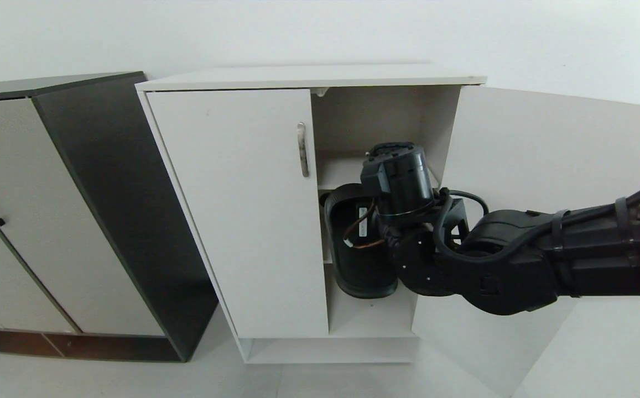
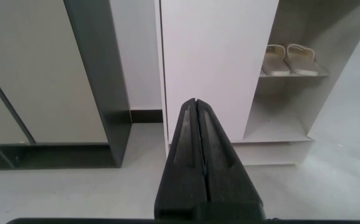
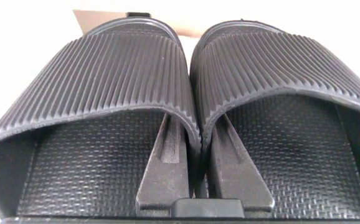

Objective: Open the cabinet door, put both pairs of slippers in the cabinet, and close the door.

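Your left gripper (image 2: pixel 195 109) hangs with its fingers pressed together, holding nothing, facing the white cabinet (image 1: pixel 308 77). The left door (image 1: pixel 242 210) is shut. At its 3 o'clock, the open half holds a beige pair of slippers (image 2: pixel 292 60) on a shelf (image 2: pixel 295 75). Your right gripper (image 3: pixel 197 124) clamps the black slippers (image 1: pixel 355 249) by their touching inner walls at that opening. At 3 o'clock again, the right door (image 1: pixel 552 149) stands wide.

black slippers (image 3: pixel 118 74) look rubbery and matt, with ribbed straps and pebbled footbeds; the cabinet (image 1: pixel 242 221) is smooth matt board, its handle (image 1: pixel 302 149) brushed metal.
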{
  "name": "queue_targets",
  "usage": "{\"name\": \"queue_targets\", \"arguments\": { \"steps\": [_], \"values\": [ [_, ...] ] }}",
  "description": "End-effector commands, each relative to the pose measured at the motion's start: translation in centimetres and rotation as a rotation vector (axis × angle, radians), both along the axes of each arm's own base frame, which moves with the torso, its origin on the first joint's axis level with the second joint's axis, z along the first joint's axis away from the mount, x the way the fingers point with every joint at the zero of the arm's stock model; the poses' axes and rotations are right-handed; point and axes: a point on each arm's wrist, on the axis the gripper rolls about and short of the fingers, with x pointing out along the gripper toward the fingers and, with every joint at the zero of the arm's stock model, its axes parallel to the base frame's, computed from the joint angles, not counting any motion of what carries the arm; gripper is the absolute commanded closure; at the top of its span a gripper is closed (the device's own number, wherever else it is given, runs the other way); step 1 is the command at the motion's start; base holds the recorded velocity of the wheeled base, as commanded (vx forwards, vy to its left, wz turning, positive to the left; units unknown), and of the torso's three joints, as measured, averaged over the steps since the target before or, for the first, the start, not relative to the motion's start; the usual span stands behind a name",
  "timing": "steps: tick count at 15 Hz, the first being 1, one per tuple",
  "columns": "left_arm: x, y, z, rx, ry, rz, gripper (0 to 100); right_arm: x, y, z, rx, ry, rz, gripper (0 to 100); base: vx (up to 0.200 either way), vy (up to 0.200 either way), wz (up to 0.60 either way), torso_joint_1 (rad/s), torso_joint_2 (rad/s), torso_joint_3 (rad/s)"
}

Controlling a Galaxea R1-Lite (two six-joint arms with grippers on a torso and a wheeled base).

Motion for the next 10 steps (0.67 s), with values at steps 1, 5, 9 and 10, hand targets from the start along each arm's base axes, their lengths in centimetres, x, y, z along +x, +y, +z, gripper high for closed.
{"name": "queue_targets", "arguments": {
  "steps": [1, 5, 9, 10],
  "values": [
    [0.00, 0.00, 0.00, 0.000, -0.001, 0.000, 100, -0.02, -0.11, 0.11, 0.001, -0.001, -0.002, 100, 0.200, 0.000, 0.00, 0.012, 0.00, -0.002],
    [0.01, 0.00, 0.01, 0.000, 0.001, 0.000, 100, -0.05, -0.14, 0.13, -0.004, -0.001, -0.001, 100, 0.200, 0.000, 0.00, 0.004, 0.01, 0.004],
    [0.00, 0.00, 0.00, 0.000, -0.001, 0.000, 100, -0.08, -0.17, 0.15, -0.004, -0.001, -0.001, 100, 0.200, 0.000, 0.00, 0.005, 0.00, 0.000],
    [0.01, 0.00, 0.01, 0.000, 0.001, 0.002, 100, -0.09, -0.18, 0.06, -0.005, 0.001, -0.001, 100, 0.200, 0.000, 0.00, -0.002, 0.00, 0.002]
  ]
}}
